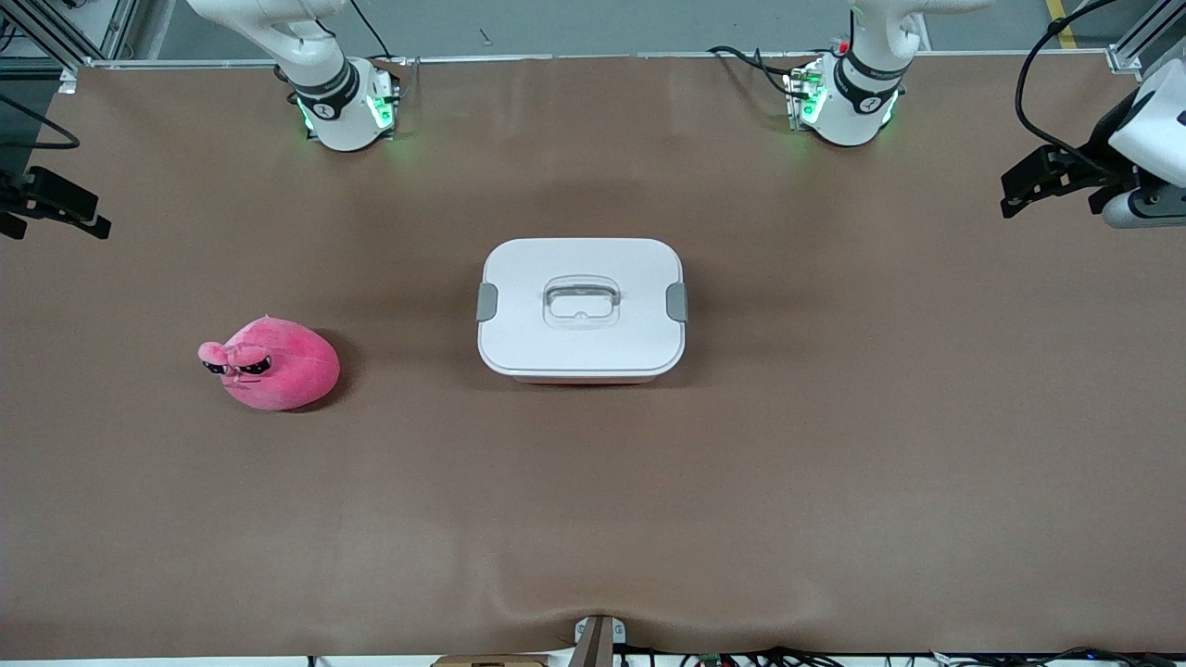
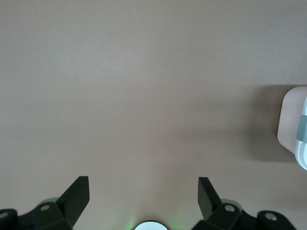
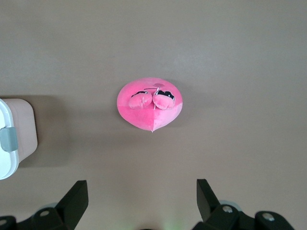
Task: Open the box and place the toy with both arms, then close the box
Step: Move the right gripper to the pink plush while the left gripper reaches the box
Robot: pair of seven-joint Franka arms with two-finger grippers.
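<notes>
We judge the toy (image 1: 270, 363) soft, light, squeezable mid-body; box (image 1: 581, 308) rigid, take its grey clips (image 1: 486, 302); left gripper (image 2: 144, 192) and right gripper (image 3: 142, 194) fingers spread, holding nothing, over bare tabletop (image 1: 834, 463).

box (image 2: 295, 127): wholly in view | right claw (image 1: 56, 206): partly cropped | box contents: hidden

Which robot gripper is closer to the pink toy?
Right. The right gripper hangs at the toy's end of the table; the left gripper hangs past the box.
</notes>
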